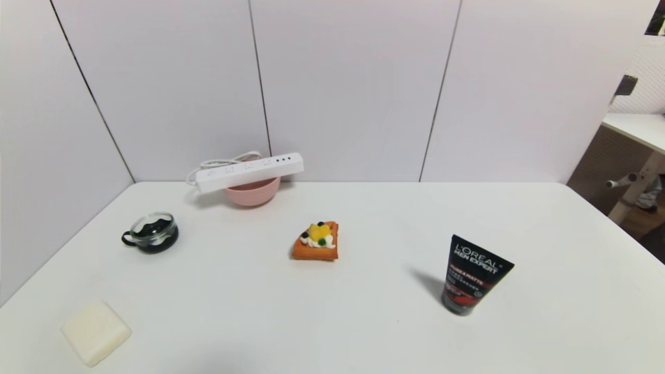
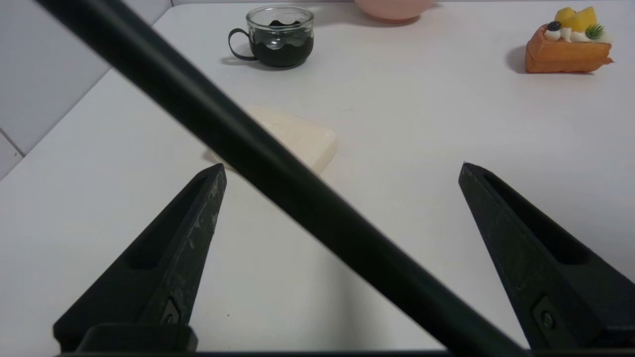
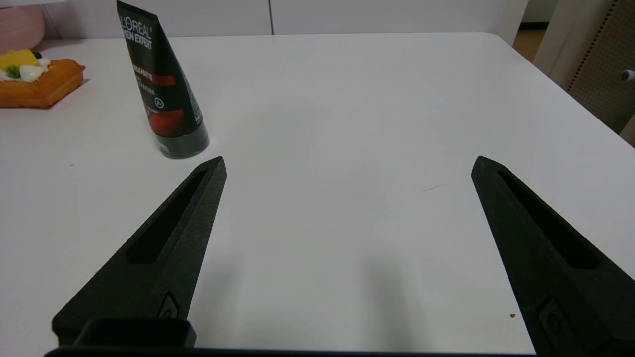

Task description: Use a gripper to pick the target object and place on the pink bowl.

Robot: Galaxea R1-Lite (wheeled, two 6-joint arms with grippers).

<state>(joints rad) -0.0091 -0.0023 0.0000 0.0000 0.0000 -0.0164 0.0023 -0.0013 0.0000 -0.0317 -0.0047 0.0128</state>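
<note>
1. The white bench (image 1: 363,311) is taking up most of the scene, running back to the pale wall panels.
2. The power strip (image 1: 249,172) is lying across the rim of the pink bowl (image 1: 253,194) at about eleven o'clock on the bench, hard against the back wall. It is overhanging the bowl at both ends, its left end dipping a little lower, and its bundled white cord is trailing off behind that end.
3. The left tool (image 2: 342,168) is hovering over the near left part of the bench, both pointed fingers spread wide apart and gripping nothing. A black bar is crossing its wrist view on a slant.
4. The right tool (image 3: 347,163) is hovering over the near right part of the bench, its fingers likewise spread wide with only bare bench between them.
5. The black tube (image 1: 470,278) is standing cap-down at about four o'clock, leaning slightly.
6. The cream square block (image 1: 96,332) is lying flat at about eight o'clock, near the front edge.
7. The orange cake slice (image 1: 317,241), topped with yellow fruit and white cream, is sitting near the bench's centre.
8. The dark glass cup (image 1: 153,232) is sitting at about ten o'clock, handle pointing left, well apart from the bowl.
</note>
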